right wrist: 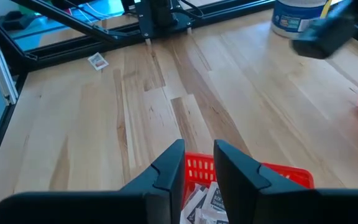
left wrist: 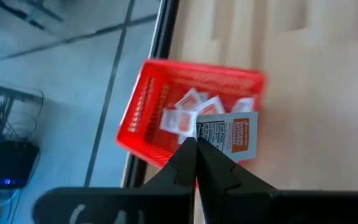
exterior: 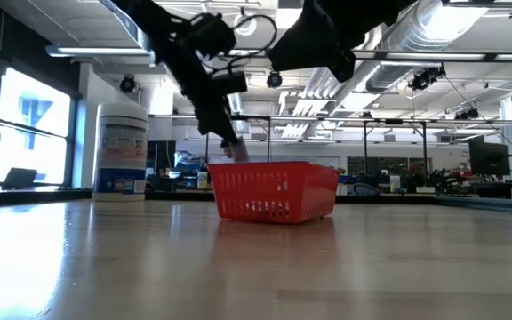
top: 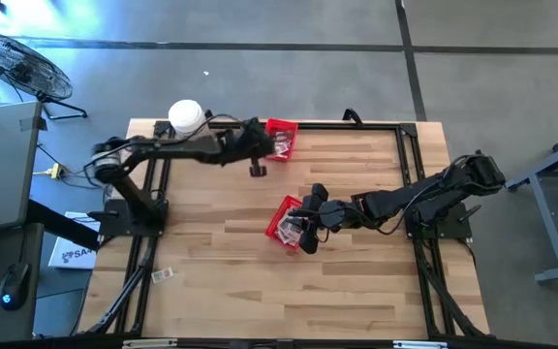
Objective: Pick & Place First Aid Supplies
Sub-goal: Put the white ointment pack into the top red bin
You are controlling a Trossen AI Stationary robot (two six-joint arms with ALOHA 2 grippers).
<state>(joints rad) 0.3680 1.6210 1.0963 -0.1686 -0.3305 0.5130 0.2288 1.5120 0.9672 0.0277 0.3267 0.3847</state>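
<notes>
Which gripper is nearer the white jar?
Left. The left gripper, shut on a packet, is near the white jar; the right gripper hovers over the middle basket, farther off.

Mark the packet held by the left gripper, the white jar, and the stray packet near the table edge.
White printed packet (left wrist: 232, 135), left wrist view, printed face.
Big white labelled jar (exterior: 121, 151), low view, label.
Stray flat packet (right wrist: 97, 61), right wrist view, centre.

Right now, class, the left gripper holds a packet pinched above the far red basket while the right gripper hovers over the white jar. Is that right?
Not quite. The right gripper hovers over the near red basket, not the white jar, as the high view shows. The rest stands: the left gripper pinches a packet above the far red basket.
</notes>
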